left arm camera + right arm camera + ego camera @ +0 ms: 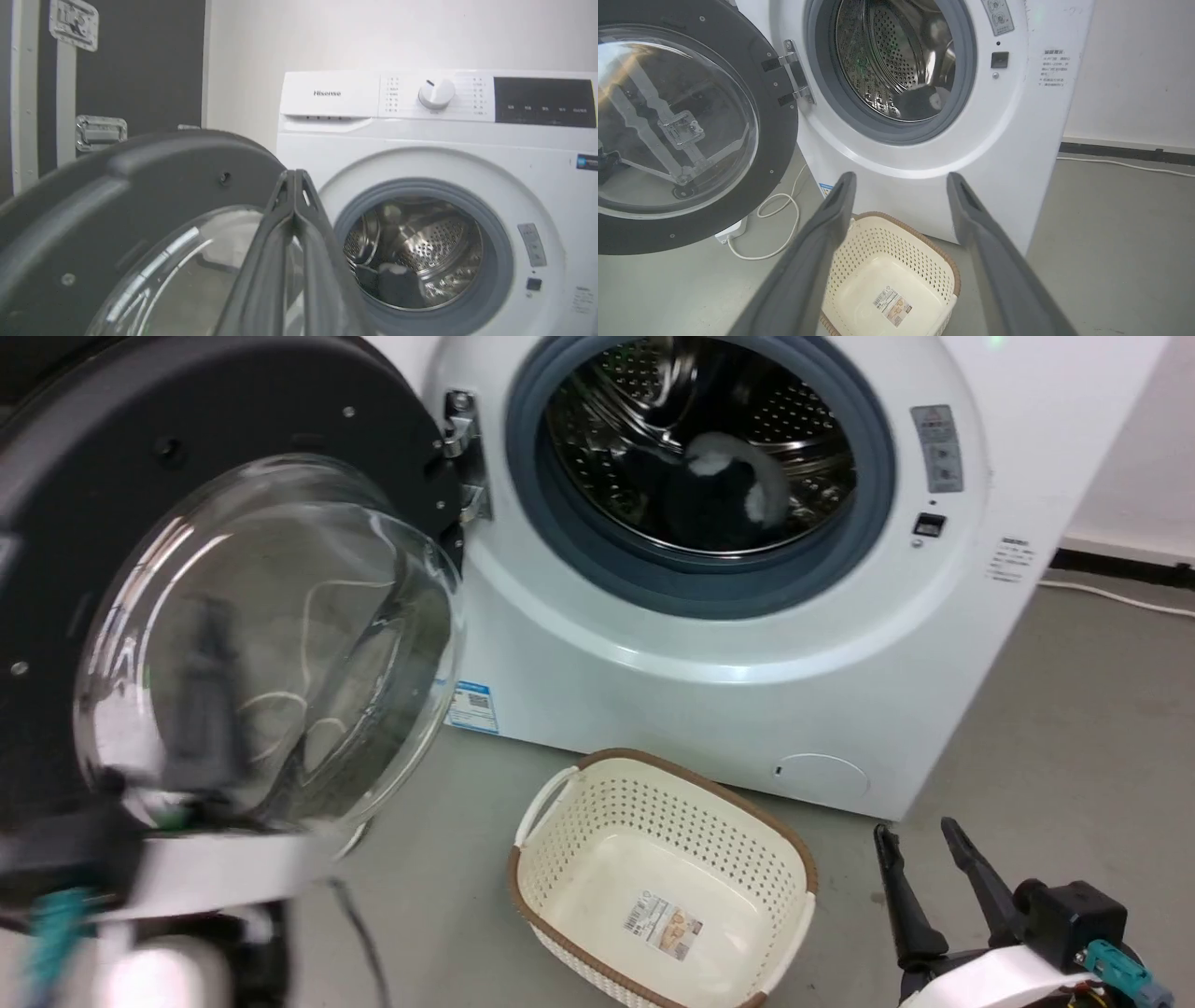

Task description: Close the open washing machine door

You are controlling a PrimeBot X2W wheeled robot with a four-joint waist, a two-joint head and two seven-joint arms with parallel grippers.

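Note:
The washing machine door (56,504) stands swung wide open at the left, its black rim and bulging clear glass bowl (280,644) turned toward me, hung on a metal hinge (462,439). My left gripper (213,616) shows blurred over the glass bowl. In the left wrist view its two fingers are pressed together, and the left gripper (295,175) is shut on nothing beside the door's rim (154,186). Whether it touches the door I cannot tell. My right gripper (915,829) stands open low at the right, well away from the door, and the right gripper (901,176) holds nothing.
The grey-ringed steel drum opening (700,457) holds dark and white laundry. A cream basket (691,770) with a brown rim sits on the floor before the machine. A white cable (784,219) lies on the floor under the door. A black case (140,60) stands left of the machine.

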